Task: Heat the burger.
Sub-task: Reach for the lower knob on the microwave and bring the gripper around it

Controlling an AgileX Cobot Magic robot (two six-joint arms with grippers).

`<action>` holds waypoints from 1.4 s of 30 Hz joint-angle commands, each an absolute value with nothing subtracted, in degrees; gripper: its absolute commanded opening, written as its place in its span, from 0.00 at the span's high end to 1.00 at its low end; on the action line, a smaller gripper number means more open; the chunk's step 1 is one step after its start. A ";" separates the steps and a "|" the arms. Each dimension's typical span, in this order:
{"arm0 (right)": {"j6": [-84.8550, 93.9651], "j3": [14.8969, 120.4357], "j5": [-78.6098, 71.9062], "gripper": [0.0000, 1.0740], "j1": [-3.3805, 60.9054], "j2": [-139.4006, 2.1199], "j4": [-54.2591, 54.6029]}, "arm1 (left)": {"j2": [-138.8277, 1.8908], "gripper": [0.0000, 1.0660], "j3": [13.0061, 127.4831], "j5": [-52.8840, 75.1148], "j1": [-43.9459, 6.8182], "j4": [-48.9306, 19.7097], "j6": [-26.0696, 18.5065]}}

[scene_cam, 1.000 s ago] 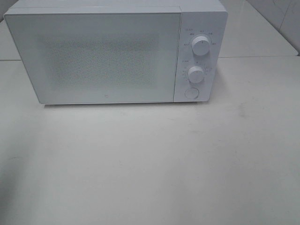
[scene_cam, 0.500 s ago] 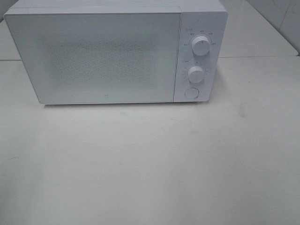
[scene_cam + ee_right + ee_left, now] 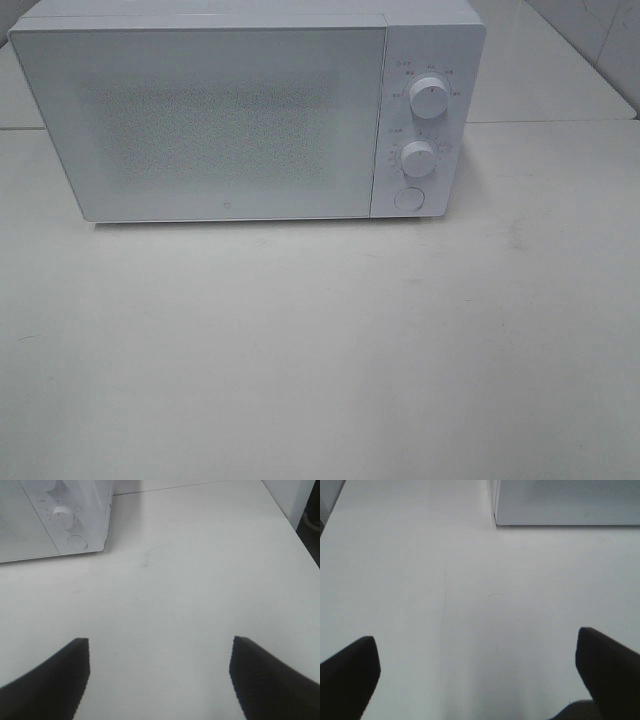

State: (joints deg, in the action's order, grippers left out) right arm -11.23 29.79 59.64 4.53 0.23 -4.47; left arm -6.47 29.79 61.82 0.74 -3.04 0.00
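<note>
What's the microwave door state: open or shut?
Shut. The door lies flush with the control panel, with only a thin seam between them and no interior exposed.

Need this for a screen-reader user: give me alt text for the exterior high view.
A white microwave with its door shut stands at the back of a white table, seen from above and in front. Its right-hand panel carries an upper knob, a lower knob and a round button beneath them.
</note>
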 commanded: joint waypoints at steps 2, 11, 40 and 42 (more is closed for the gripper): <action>-10.66 29.68 59.19 0.29 4.07 1.72 -4.76 | -0.80 0.06 29.62 61.19 0.80 -3.21 0.00; -10.66 29.68 59.19 0.29 4.07 1.55 -4.76 | 1.72 0.06 29.62 61.13 0.80 -3.27 0.00; -10.66 29.68 59.13 0.29 4.07 1.03 -4.81 | 1.60 0.06 29.62 61.13 0.80 -3.27 -0.29; -10.66 29.68 59.01 0.29 4.07 1.03 -4.87 | 1.60 0.06 29.62 61.13 0.80 -3.27 -0.29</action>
